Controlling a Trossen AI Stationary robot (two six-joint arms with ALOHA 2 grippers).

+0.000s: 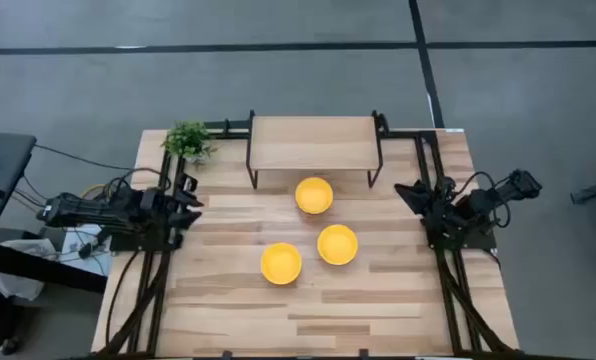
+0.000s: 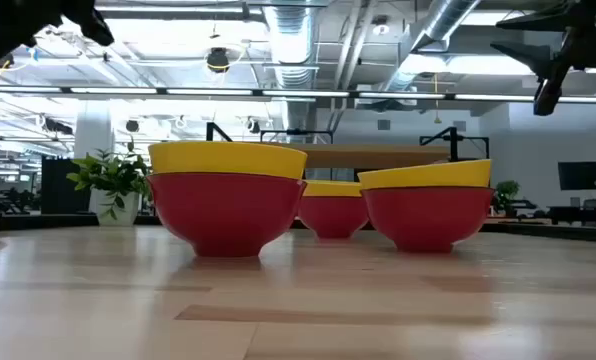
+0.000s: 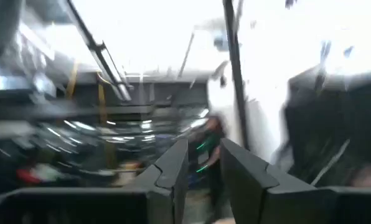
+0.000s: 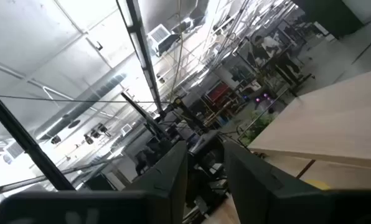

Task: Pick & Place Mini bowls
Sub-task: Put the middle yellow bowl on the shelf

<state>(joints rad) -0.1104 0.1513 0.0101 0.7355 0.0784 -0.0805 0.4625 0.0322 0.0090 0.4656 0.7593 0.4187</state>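
Bowls (image 1: 314,195) close together on bench (image 1: 228,310); easy to bump one. Hands (image 1: 183,205) (image 1: 418,195) empty, slightly apart.

You have bare tabletop (image 1: 228,310) in front of the three stacks of bowls (image 1: 281,264); behind them the wooden shelf (image 1: 313,142) and potted plant (image 1: 188,140) block the way.
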